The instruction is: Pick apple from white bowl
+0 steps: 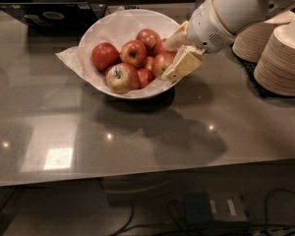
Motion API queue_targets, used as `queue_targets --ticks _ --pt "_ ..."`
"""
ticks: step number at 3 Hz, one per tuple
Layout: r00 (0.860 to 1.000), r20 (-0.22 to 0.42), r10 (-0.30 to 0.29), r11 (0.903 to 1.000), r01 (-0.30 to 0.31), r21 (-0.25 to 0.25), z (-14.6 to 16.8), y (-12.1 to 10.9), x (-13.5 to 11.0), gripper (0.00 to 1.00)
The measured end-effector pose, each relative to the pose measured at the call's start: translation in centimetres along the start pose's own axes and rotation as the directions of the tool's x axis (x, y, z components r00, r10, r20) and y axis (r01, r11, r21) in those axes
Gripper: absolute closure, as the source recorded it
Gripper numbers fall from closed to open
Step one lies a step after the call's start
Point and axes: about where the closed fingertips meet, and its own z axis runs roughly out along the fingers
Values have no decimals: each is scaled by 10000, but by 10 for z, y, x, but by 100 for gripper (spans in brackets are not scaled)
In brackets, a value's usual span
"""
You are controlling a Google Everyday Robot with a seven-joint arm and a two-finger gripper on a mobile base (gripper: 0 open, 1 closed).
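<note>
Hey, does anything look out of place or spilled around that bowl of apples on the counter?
Nothing spilled. The only untidy thing is the crumpled paper liner, which pokes out over the left rim of the white bowl. The apples all sit inside, and the gripper is at the bowl's right rim by the apple.

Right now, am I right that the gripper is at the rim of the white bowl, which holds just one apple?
Not quite: the camera view shows several apples in the white bowl, not one. The gripper is indeed at its rim.
</note>
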Motion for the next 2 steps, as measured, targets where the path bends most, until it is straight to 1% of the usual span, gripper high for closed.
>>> queue_targets --ticks 2 --pt "9999 -69 148 9993 -150 -353 24 -6 6 44"
